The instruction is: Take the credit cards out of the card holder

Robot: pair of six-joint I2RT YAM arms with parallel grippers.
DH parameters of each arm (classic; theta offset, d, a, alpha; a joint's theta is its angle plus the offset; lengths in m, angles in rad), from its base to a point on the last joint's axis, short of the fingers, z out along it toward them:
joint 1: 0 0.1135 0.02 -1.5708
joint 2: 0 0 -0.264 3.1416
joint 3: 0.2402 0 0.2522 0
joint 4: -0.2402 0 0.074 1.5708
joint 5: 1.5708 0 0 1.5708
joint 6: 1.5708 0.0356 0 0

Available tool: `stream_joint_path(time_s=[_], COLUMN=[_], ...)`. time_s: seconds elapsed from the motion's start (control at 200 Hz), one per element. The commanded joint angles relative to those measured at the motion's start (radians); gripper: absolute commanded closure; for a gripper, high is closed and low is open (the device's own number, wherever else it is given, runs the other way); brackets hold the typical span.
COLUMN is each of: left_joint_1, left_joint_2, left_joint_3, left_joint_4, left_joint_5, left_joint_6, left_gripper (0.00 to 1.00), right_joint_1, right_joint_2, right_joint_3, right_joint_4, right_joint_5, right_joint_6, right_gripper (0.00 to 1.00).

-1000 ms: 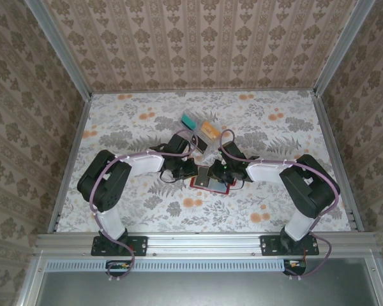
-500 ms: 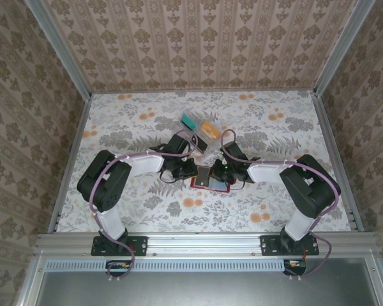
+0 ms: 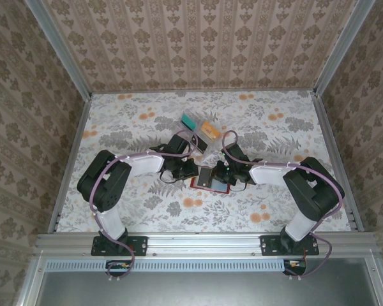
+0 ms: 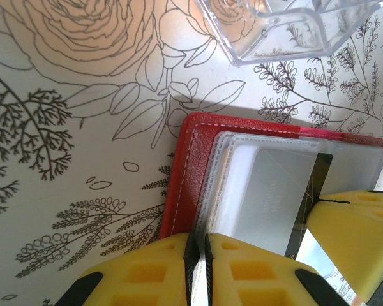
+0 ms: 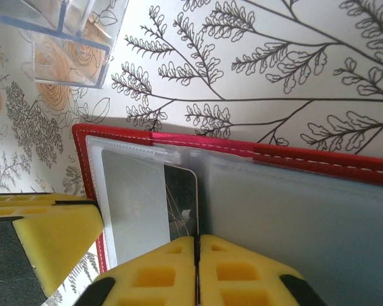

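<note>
The red card holder (image 3: 210, 185) lies open on the floral table between both grippers. My left gripper (image 4: 196, 237) is shut on the edge of its clear sleeve, beside the red cover (image 4: 186, 167). My right gripper (image 5: 196, 240) comes from the opposite side and is shut on the edge of a credit card (image 5: 180, 197). That card sticks partly out of the left sleeve, with its dark face showing. The holder's red rim (image 5: 179, 141) runs along the top. In the top view the left gripper (image 3: 194, 172) and right gripper (image 3: 219, 174) meet over the holder.
A clear plastic rack (image 3: 201, 132) with a teal and an orange card stands just behind the holder; its corner (image 4: 287, 29) is close to the holder's far edge. Patterned walls enclose the table on three sides.
The right arm has shifted slightly to the right. The holder and the left gripper stay where they were.
</note>
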Motion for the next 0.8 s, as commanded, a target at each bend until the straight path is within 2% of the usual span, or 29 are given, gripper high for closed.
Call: stream_joint_path(time_s=[0.0, 0.15, 0.295, 0.43, 0.795], left_joint_1=[-0.001, -0.002, -0.004, -0.008, -0.012], left_joint_2=[-0.03, -0.072, -0.056, -0.005, 0.054], left_joint_3=[0.006, 0.076, 0.079, 0.086, 0.074], left_joint_4=[-0.088, -0.171, -0.127, -0.086, -0.09], left_joint_5=[-0.023, -0.04, 0.006, 0.042, 0.039], left_joint_6=[0.036, 0.106, 0.101, 0.082, 0.09], left_gripper=[0.83, 0.78, 0.78, 0.81, 0.86], right_joint_1=[-0.005, -0.005, -0.005, -0.005, -0.006], right_joint_2=[0.0, 0.009, 0.017, 0.017, 0.029], right_joint_3=[-0.006, 0.008, 0.009, 0.009, 0.008], right_joint_4=[-0.037, -0.062, -0.062, -0.05, 0.007], right_joint_5=[0.012, 0.012, 0.006, -0.009, -0.067], right_joint_6=[-0.014, -0.027, -0.03, -0.03, -0.039], right_gripper=[0.85, 0.82, 0.78, 0.77, 0.77])
